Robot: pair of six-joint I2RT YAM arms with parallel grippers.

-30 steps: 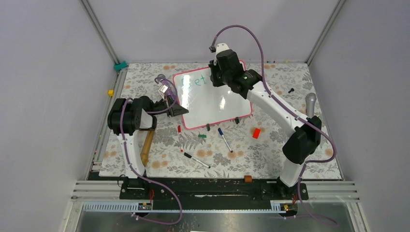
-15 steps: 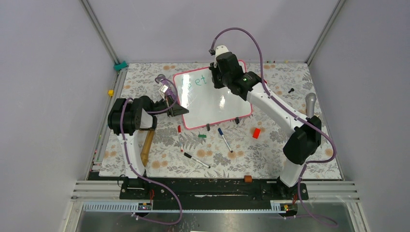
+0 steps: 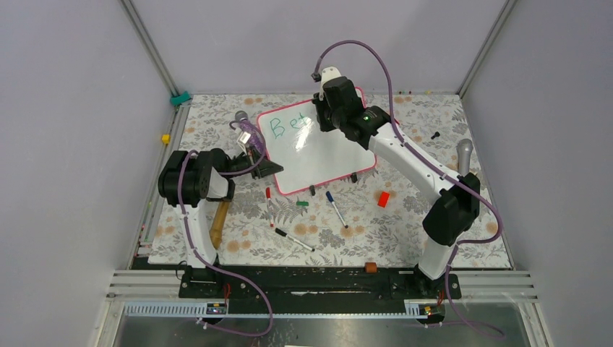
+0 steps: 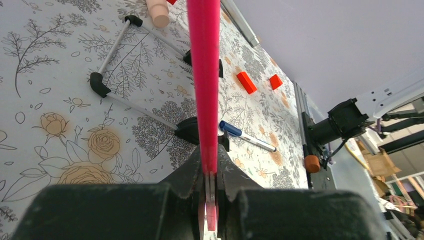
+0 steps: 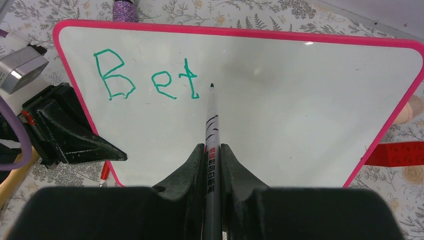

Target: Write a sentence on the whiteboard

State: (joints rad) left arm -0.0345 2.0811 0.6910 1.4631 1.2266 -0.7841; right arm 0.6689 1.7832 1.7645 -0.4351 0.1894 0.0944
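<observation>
The whiteboard (image 3: 329,155), glossy white with a pink-red frame, lies tilted at the back middle of the table. Of the sentence (image 5: 145,75), three green letters, "Bet", stand in its top left corner (image 3: 285,126). My right gripper (image 3: 316,123) hovers over the board and is shut on a grey marker (image 5: 212,130). Its dark tip (image 5: 211,86) sits just right of the "t"; contact with the surface cannot be told. My left gripper (image 3: 273,168) is shut on the board's left frame edge (image 4: 204,60), which runs up between the jaws (image 4: 210,172).
Loose on the flowered cloth in front of the board lie a red marker (image 3: 269,206), a blue marker (image 3: 335,208), a black marker (image 3: 294,240), a green cap (image 3: 302,204) and a red block (image 3: 383,199). A wooden handle (image 3: 219,220) rests by the left arm.
The board's left side has shifted slightly with my left gripper, so the glare has moved and the green letters read plainly. The right gripper has barely moved.
</observation>
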